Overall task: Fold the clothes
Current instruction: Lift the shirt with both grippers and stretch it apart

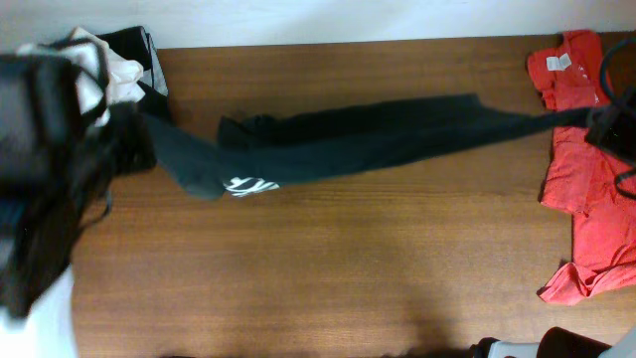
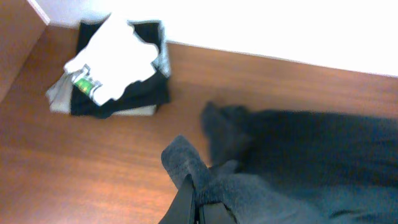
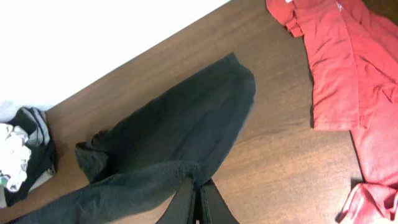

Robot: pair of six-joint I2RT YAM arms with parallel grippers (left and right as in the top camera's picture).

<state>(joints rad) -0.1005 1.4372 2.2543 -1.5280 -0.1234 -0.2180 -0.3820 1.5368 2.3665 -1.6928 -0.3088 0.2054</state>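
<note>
Over middle of table (image 1: pixel 348 288) black shirt (image 1: pixel 348 139) hangs stretched, left gripper (image 2: pixel 198 202) and right gripper (image 3: pixel 198 199) each clamped on bunched end (thin bites, I reckon). My worry: more tension, one end slips, cloth flops twisted onto red shirt (image 1: pixel 586 189).

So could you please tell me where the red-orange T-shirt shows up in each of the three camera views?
Overhead: the red-orange T-shirt lies spread out along the right edge of the picture.
Left wrist: not in it.
Right wrist: the red-orange T-shirt fills the upper right corner and runs down the right side.
Shared landmark: the black T-shirt, stretched across the middle, shows in all three views.
</note>
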